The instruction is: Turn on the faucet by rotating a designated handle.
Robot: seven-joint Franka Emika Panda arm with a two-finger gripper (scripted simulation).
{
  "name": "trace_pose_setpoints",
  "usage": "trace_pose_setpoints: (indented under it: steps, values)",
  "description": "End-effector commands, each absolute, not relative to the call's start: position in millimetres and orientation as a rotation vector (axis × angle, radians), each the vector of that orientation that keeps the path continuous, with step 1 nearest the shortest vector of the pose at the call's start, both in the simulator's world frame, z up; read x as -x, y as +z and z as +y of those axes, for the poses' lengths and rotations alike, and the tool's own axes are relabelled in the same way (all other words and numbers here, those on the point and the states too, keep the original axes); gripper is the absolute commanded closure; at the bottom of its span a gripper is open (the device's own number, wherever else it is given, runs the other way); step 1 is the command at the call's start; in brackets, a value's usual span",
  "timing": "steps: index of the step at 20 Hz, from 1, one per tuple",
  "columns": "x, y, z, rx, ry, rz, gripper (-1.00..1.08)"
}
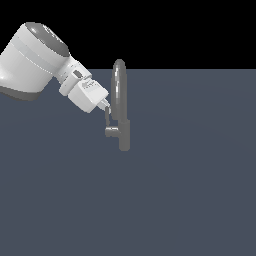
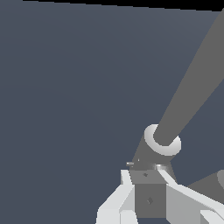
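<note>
The floor is a flat slate-grey surface filling the lower part of the exterior view; the white arm enters from the exterior view's left and slopes down toward the centre; the faucet stands upright near the centre, arched spout above a short body; the gripper sits against the faucet's side; the handle projects from the body toward the exterior view's left, directly below the fingertips; the jaws stand narrowly apart around the lever; whether they touch it cannot be told.
</note>
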State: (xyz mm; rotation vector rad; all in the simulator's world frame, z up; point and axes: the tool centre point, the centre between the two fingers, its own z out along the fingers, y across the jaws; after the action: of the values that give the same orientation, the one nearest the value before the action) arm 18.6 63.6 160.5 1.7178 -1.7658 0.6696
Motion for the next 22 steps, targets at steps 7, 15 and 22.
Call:
trace_pose_setpoints:
  steps: [7, 15, 22]
  values:
    - [6.7, 166.1, 65.8, -1.719, 0.670, -1.765, 1.08]
    - [19.7, 168.2, 67.4, -1.724, 0.679, -1.764, 1.08]
    - [43.0, 158.7, 68.2, -1.721, 0.675, -1.765, 1.08]
